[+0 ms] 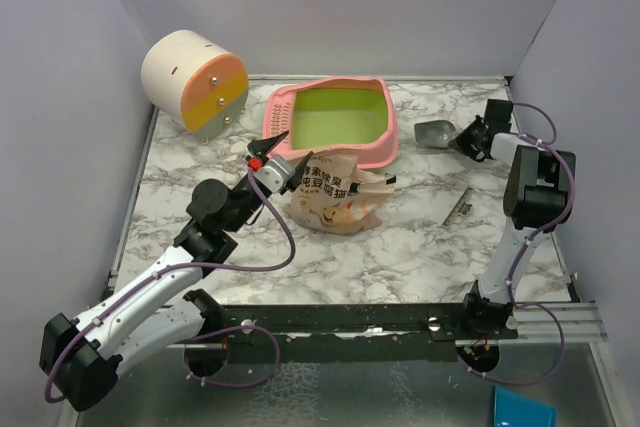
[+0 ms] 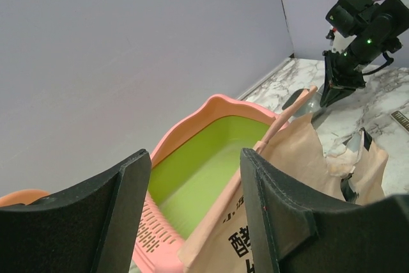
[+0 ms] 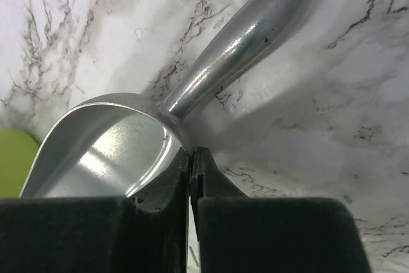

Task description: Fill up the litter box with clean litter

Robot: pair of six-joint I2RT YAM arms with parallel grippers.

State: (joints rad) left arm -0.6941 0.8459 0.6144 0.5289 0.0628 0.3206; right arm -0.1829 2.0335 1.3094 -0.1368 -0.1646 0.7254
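**A:** Far left, the cream-and-orange cylinder [image 1: 195, 80] sits well behind the left tool [image 1: 270, 155], out of play. That tool is spread wide, with nothing between its fingers [image 2: 128, 209].

**B:** And look through the gap! The litter box [image 1: 283, 112] lies just ahead of it, long axis running across the worktop [image 1: 400, 247], slotted sieve end nearest the left tool.

**A:** The basin shows bare green. I can't see any clean litter in it.

**B:** My guess is it's in the pouch [image 1: 330, 197], slumped just right of the left tool and leaning on the box's near rim. Its inside is hidden, though.

**A:** So the left arm is plainly the nearer one to both pouch and box.

**B:** Now across to the right tool [image 1: 463, 139], off the box's right end. Its fingers are pressed together, tips right where the scoop [image 3: 102, 158] bowl meets its handle.

**A:** Is it pinching the rim?

**B:** Can't tell, because the tips cover the contact. The handle runs away from the tool and is cut off at the edge of the wrist view.
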